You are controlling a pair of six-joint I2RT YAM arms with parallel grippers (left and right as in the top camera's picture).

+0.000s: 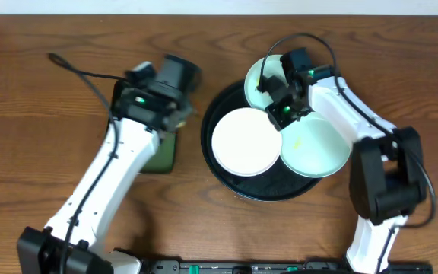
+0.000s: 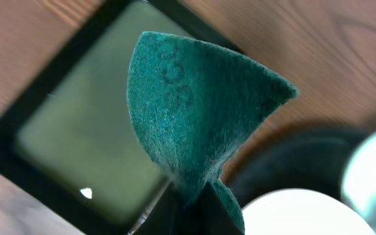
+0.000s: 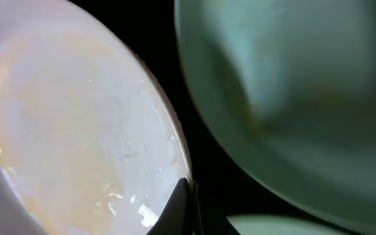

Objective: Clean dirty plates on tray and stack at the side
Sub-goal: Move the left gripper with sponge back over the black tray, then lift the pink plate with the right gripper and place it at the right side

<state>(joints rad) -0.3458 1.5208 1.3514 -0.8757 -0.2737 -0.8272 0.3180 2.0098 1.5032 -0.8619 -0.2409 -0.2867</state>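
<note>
From overhead, I am seeing the black tray (image 1: 210, 164) sitting on the desk (image 1: 36, 152) with all three plates on it. The white plate (image 1: 243, 141) is lying at its left. One mint plate (image 1: 319, 146) is hanging over the right rim, and the other mint plate (image 1: 258, 79) is hanging over the far rim. My right hand (image 1: 280, 114) is holding the white plate where the three plates meet. My left hand (image 1: 179, 114) is hanging above the small green tray (image 1: 160, 158), just left of the black tray.

Through the left wrist camera, I am watching that hand gripping a green scouring pad (image 2: 194, 117) by its lower corner, with the pad standing up over the green tray.

Through the right wrist camera, I am seeing the right hand's fingers closed on the white plate's rim. Their tip is sitting at the white plate's wet, faintly yellowed edge, and a mint plate is blurring across the top right.
</note>
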